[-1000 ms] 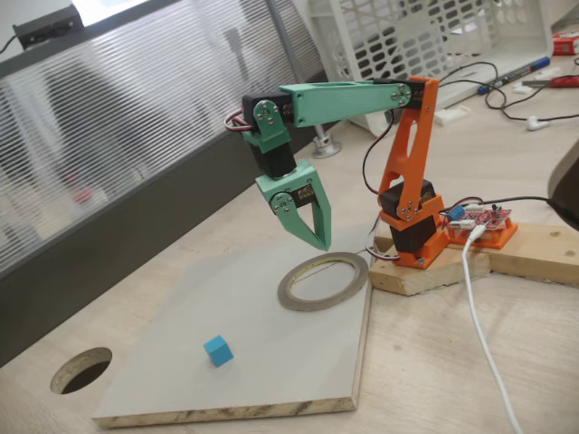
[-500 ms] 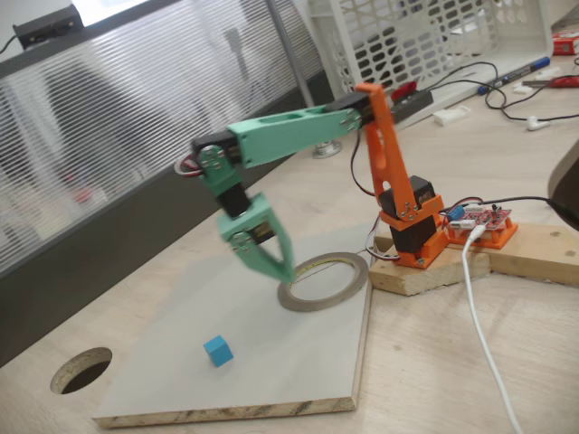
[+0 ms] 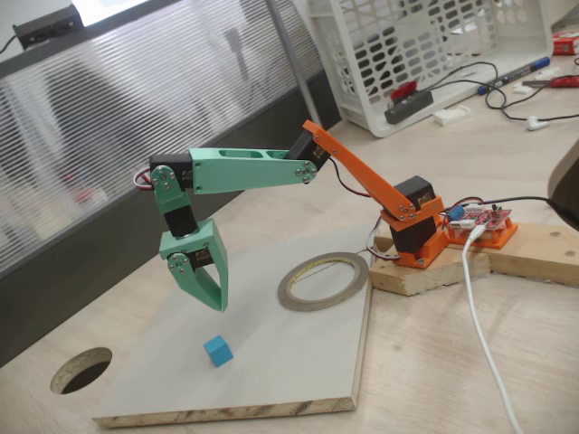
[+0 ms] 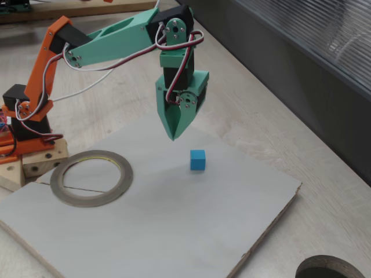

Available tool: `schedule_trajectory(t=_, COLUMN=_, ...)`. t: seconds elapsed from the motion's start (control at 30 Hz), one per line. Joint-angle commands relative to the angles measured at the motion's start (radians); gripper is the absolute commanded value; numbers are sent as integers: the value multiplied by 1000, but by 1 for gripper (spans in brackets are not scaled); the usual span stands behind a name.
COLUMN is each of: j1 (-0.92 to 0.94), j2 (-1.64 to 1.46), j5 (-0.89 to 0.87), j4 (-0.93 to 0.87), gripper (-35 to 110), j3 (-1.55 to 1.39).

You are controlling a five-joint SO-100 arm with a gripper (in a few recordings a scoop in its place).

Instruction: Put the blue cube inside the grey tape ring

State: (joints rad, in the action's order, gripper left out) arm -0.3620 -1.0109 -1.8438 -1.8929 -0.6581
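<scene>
1. The place looked like an electronics workshop or hobby lab.
2. A red circuit board (image 3: 484,223) with loose wires sat on scrap wood blocks (image 3: 425,272) on the counter (image 3: 507,145).
3. A white plastic basket (image 3: 425,50), pens (image 3: 516,72) and cables (image 3: 493,95) cluttered the back.

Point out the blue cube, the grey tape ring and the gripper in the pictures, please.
blue cube (image 4: 197,160): fixed view, on its front face.
grey tape ring (image 3: 298,296): fixed view, on the flat band at its left side.
gripper (image 3: 217,306): fixed view, at the tips of the green fingers.
</scene>
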Motion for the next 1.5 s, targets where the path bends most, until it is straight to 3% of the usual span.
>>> schedule_trajectory(t=0.0, j1=-9, j2=-6, j5=-18, j4=-8, gripper=1, j3=20)
schedule_trajectory(t=0.6, j1=-91, j2=-23, j5=-12, j4=-5, gripper=5, j3=-110)
schedule_trajectory(t=1.1, j1=-77, j2=-23, j5=-21, j4=-17, gripper=73, j3=-121)
schedule_trajectory(t=1.23, j1=-77, j2=-17, j5=-17, j4=-8, gripper=80, j3=-121)
schedule_trajectory(t=1.47, j1=-71, j2=-5, j5=-17, j4=-8, gripper=81, j3=-121)
